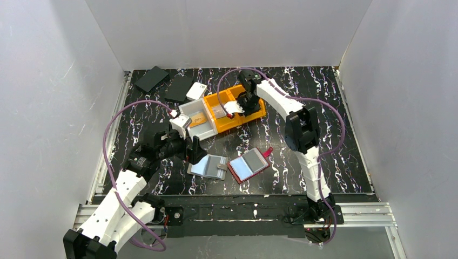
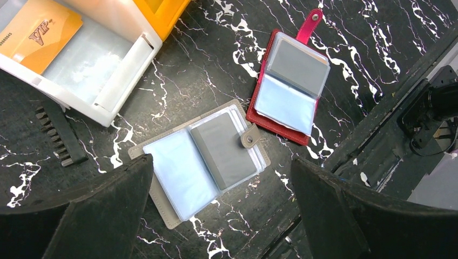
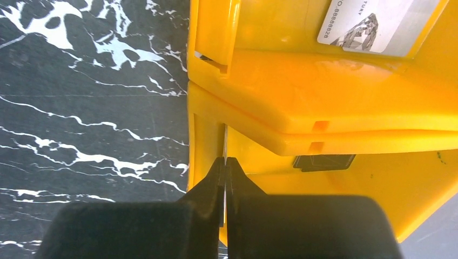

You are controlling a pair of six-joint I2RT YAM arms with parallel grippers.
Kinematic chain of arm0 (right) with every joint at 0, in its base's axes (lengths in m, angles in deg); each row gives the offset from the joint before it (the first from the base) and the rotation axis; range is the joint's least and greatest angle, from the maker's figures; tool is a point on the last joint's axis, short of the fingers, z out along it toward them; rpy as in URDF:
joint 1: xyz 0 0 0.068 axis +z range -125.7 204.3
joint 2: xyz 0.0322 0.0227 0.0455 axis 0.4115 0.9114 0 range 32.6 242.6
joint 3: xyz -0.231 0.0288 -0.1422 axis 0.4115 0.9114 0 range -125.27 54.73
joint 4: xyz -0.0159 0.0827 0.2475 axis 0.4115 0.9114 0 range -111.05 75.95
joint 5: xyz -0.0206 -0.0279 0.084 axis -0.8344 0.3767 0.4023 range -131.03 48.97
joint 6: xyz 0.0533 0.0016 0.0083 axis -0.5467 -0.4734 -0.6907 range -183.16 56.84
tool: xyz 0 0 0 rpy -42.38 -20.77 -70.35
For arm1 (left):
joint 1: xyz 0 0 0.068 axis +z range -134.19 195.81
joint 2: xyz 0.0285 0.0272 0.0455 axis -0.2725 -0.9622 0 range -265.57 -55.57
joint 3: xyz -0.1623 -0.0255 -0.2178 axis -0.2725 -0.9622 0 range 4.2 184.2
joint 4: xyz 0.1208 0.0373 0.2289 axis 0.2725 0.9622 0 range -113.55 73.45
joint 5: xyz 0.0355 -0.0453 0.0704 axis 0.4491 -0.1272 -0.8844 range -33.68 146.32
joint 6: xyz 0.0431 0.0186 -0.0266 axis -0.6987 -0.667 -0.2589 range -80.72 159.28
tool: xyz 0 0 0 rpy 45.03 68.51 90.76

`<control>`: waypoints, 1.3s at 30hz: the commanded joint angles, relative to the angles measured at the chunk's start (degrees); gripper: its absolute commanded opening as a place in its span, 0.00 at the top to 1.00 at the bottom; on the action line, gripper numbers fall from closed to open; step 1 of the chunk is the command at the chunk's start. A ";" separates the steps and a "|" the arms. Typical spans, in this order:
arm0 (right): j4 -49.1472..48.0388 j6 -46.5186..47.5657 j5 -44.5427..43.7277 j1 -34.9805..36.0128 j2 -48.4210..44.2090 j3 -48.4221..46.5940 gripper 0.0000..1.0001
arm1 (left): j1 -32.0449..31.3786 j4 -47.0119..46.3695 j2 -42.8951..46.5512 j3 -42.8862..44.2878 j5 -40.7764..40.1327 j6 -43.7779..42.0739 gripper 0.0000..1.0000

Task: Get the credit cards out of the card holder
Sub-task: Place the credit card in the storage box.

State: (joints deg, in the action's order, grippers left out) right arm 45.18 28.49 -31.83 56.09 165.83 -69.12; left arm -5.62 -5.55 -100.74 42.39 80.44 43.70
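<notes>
A grey card holder (image 1: pixel 209 166) lies open on the table, with a grey card (image 2: pixel 224 148) in its right sleeve; it also shows in the left wrist view (image 2: pixel 162 208). A red card holder (image 1: pixel 248 165) lies open beside it, also in the left wrist view (image 2: pixel 291 86). My left gripper (image 1: pixel 192 149) is open and empty, hovering above the grey holder's left side (image 2: pixel 221 216). My right gripper (image 1: pixel 236 108) is shut on a thin white card (image 3: pixel 224 148), seen edge-on, over the yellow tray (image 1: pixel 254 114).
A white tray (image 1: pixel 189 108) holds an orange VIP card (image 2: pixel 38 35). The yellow tray (image 3: pixel 378 91) holds a pale card (image 3: pixel 372 21) and a black card (image 3: pixel 324 162). Two black flat items (image 1: pixel 151 78) and a white box (image 1: pixel 196 90) lie at the back left. A black bit strip (image 2: pixel 59 135) lies near the white tray.
</notes>
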 commanded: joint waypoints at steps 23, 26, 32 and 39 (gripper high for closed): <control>-2.11 -4.03 -3.92 0.11 5.69 -10.31 0.97 | 0.42 -0.86 -0.84 -0.31 1.72 -1.26 0.02; -3.78 -4.45 -4.78 0.11 6.60 -10.78 0.95 | 0.42 -0.77 -0.89 -0.31 1.71 -1.25 0.02; -6.48 -4.40 -5.76 0.03 7.43 -10.62 0.88 | 0.49 -0.77 -0.97 -0.36 1.54 -1.23 0.02; -8.55 -4.53 -6.24 -0.15 7.86 -10.31 0.84 | 0.49 -0.77 -1.06 -0.36 1.63 -1.13 0.02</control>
State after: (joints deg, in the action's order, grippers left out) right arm 38.72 24.01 -37.10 56.37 173.02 -77.97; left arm -5.60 -5.59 -101.92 42.37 81.18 43.31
